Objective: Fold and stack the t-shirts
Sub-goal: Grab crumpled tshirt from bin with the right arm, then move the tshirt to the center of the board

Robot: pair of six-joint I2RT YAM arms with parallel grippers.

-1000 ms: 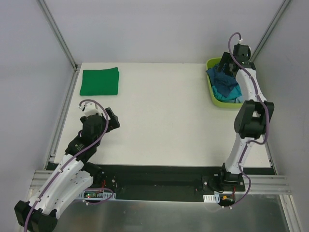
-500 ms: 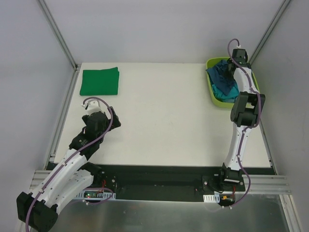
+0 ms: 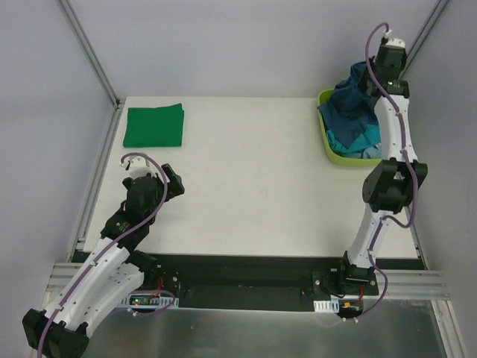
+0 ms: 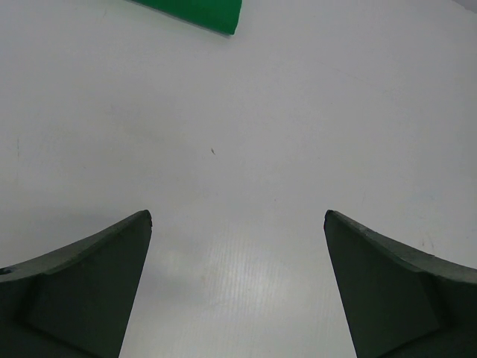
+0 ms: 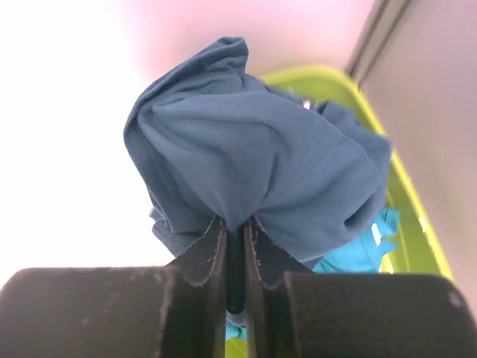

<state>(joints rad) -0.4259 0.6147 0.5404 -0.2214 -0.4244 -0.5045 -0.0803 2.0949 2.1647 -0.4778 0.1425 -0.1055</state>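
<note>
My right gripper (image 3: pixel 370 68) (image 5: pixel 236 224) is shut on a dark teal-blue t-shirt (image 3: pixel 352 101) (image 5: pixel 253 164), raised above the lime-green bin (image 3: pixel 329 145). The cloth hangs bunched from the jaws down into the bin. Turquoise t-shirts (image 3: pixel 358 140) (image 5: pixel 365 250) lie in the bin beneath it. A bright green t-shirt (image 3: pixel 154 125) (image 4: pixel 200 11) lies folded at the table's far left corner. My left gripper (image 3: pixel 170 184) (image 4: pixel 237 224) hovers open over bare table at the near left, with nothing between its fingers.
The lime-green bin (image 5: pixel 406 216) stands at the table's far right corner, close to the right wall and a metal frame post (image 3: pixel 417 41). Another frame post (image 3: pixel 89 52) rises at the far left corner.
My right gripper dipped into the bin, closed on the dark teal-blue t-shirt and lifted it up. The left arm shifted slightly and is back where it was.
</note>
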